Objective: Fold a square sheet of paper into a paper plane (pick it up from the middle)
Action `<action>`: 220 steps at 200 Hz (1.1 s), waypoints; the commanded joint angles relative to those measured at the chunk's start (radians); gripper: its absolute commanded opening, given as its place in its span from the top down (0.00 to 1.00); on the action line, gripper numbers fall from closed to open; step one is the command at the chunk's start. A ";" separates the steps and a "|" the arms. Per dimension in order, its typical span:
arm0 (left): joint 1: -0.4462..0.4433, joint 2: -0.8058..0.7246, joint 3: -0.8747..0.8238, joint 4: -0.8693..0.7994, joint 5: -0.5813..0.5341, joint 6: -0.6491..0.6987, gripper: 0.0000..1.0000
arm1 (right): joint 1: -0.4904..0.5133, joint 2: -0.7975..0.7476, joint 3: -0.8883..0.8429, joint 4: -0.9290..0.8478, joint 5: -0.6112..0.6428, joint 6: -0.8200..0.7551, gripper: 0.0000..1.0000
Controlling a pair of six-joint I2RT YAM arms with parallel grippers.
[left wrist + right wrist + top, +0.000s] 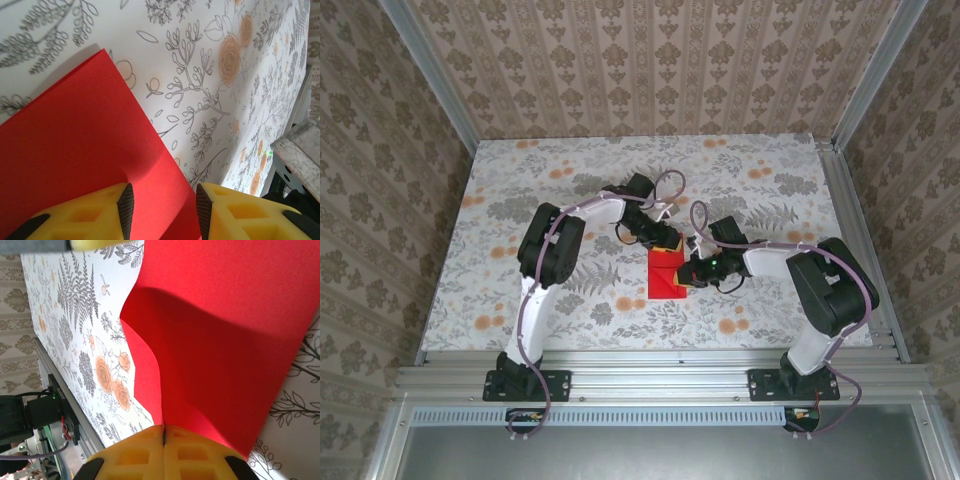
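On the flowery table (520,200), the paper (665,285) lies mid-table, part folded, no plane yet; right claw (164,432) pinches its 3 o'clock edge, left claw (164,202) gapes at 12 o'clock.

Bright red square sheet of paper (666,285) on a white, flowery table (570,200).
Grey leaves and ferns all over the table, orange flowers at 11, 1 and 4 o'clock from the paper. Brown and cream curly pattern on the walls (650,60). Black and white on the left arm (552,245) and right arm (825,285), pale purple on the cables (521,322). Yellow with black edges on the left gripper (164,202) and right gripper (163,435).
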 commanded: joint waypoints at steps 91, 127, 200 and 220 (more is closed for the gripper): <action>-0.015 0.016 -0.083 -0.084 -0.033 0.070 0.58 | 0.003 0.045 0.062 -0.100 0.058 -0.105 1.00; -0.010 0.011 -0.090 -0.075 -0.027 0.065 0.58 | 0.002 0.056 0.057 -0.105 0.077 -0.120 1.00; -0.008 0.008 -0.098 -0.077 -0.024 0.070 0.58 | -0.003 0.064 0.054 -0.119 0.108 -0.139 1.00; -0.008 0.008 -0.099 -0.077 -0.026 0.071 0.58 | -0.005 0.063 0.053 -0.120 0.112 -0.138 1.00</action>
